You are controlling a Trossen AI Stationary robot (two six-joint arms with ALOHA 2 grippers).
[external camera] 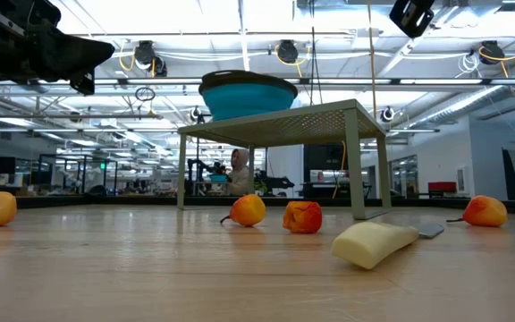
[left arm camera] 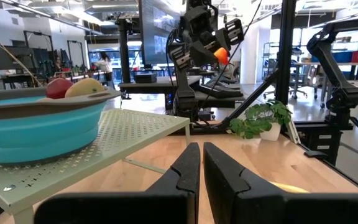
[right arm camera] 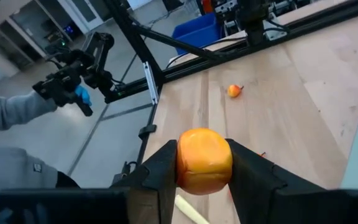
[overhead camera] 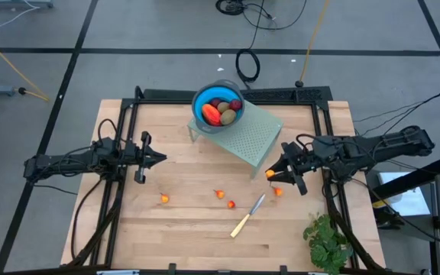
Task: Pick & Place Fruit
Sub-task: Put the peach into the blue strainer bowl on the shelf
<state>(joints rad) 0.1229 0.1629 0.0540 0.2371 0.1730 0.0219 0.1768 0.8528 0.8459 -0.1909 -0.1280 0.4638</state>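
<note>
- High view, far left of the frame: your left pincer [overhead camera: 157,159] hangs at mid-left over the counter [overhead camera: 182,244], clenched on nothing. Its wrist view shows the two fingers pressed nearly together. That arm lies stretched out level, pointing toward the frame's centre, and only waits.
- Lower centre-left: one tiny orange fruit [overhead camera: 164,198] sits alone on the boards, below and just right of the left pincer, so that arm is the nearer one for it.
- Centre: two more small orange-red pieces [overhead camera: 224,198] lie close together, with the pale-handled knife [overhead camera: 247,216] just to their right, slanting up toward the right.
- Upper centre: the blue bowl [overhead camera: 205,101] stands on the far corner of the pale green perforated stand [overhead camera: 254,137], already holding red, red-orange and brownish-green fruit.
- Centre-right: your right pincer [overhead camera: 277,173] is grasping an orange fruit [right arm camera: 204,159]. The right wrist view shows it squeezed between both fingers, clear of the counter.
- The relation that matters: the bowl lies up and to the left of the right pincer, beyond the stand's near edge. I judge the carry must rise over that edge before the release.
- The right arm reaches in level from the right edge, pointing left and slightly down-frame.
- One more orange piece [overhead camera: 278,192] lies just below the right pincer.
- Lower right: a leafy green bunch [overhead camera: 328,241] rests at the counter's edge.
</note>
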